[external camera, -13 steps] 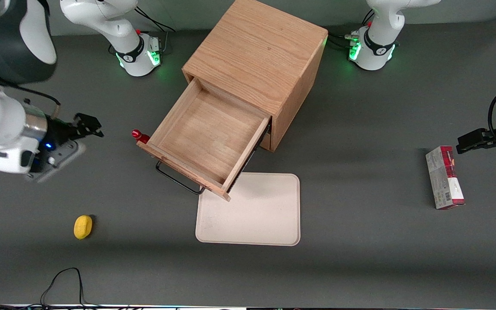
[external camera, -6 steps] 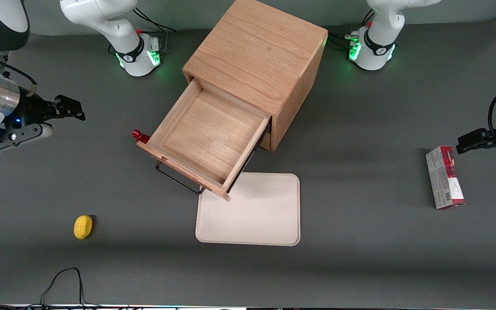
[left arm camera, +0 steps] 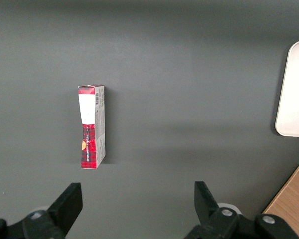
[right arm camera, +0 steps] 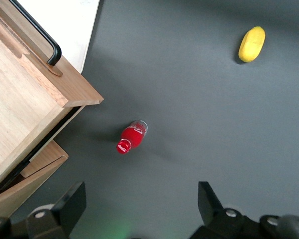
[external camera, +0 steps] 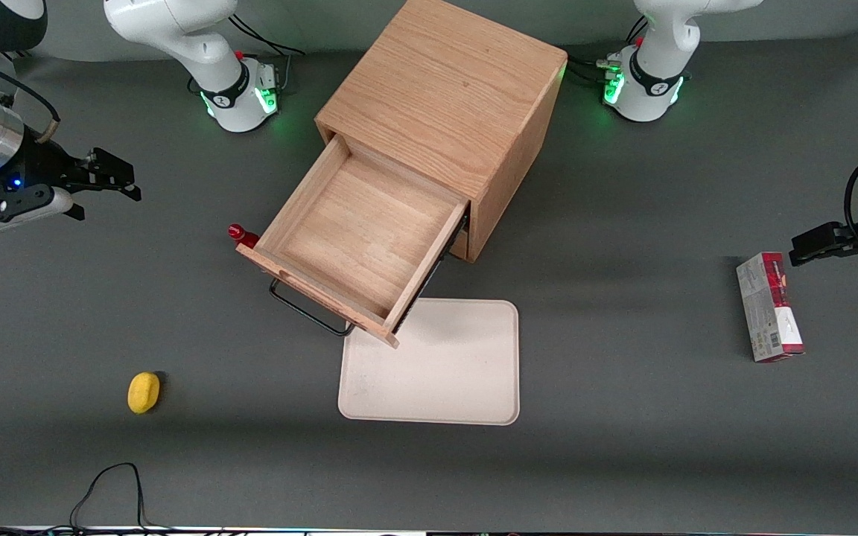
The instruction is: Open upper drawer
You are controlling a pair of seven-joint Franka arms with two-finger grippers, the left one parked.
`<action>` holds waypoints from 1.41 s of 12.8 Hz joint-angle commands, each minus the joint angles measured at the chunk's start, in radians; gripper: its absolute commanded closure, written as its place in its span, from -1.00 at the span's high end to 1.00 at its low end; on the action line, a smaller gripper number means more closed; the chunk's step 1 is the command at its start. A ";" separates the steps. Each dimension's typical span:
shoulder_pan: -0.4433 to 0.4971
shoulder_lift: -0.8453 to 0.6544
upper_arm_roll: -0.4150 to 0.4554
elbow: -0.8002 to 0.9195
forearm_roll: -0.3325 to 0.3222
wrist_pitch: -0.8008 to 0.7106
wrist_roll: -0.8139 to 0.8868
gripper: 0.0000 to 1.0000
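Note:
The oak cabinet [external camera: 444, 97] stands mid-table. Its upper drawer [external camera: 358, 231] is pulled far out and is empty inside. The drawer's black bar handle [external camera: 306, 311] is on its front. My right gripper [external camera: 125, 179] hangs above the table toward the working arm's end, well apart from the drawer, open and empty. In the right wrist view the drawer [right arm camera: 20, 99], its handle [right arm camera: 37, 32] and my open gripper [right arm camera: 142, 209] show, with only bare table between the fingers. The lower drawer is hidden under the upper one.
A red bottle [external camera: 241, 235] [right arm camera: 131, 138] stands beside the drawer's front corner. A yellow lemon [external camera: 143, 391] [right arm camera: 252, 44] lies nearer the camera. A beige tray [external camera: 436, 365] lies in front of the drawer. A red box [external camera: 768, 307] [left arm camera: 91, 127] lies toward the parked arm's end.
My gripper has drawn away from the drawer, toward the working arm's end and farther from the camera. The drawer has stayed pulled out.

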 commanded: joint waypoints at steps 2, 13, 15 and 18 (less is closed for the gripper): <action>-0.111 0.006 0.154 0.032 -0.031 0.002 0.080 1.00; -0.163 0.120 0.183 0.157 -0.008 -0.092 0.104 1.00; -0.186 0.160 0.214 0.214 -0.005 -0.109 0.102 1.00; -0.186 0.162 0.217 0.216 -0.005 -0.113 0.104 1.00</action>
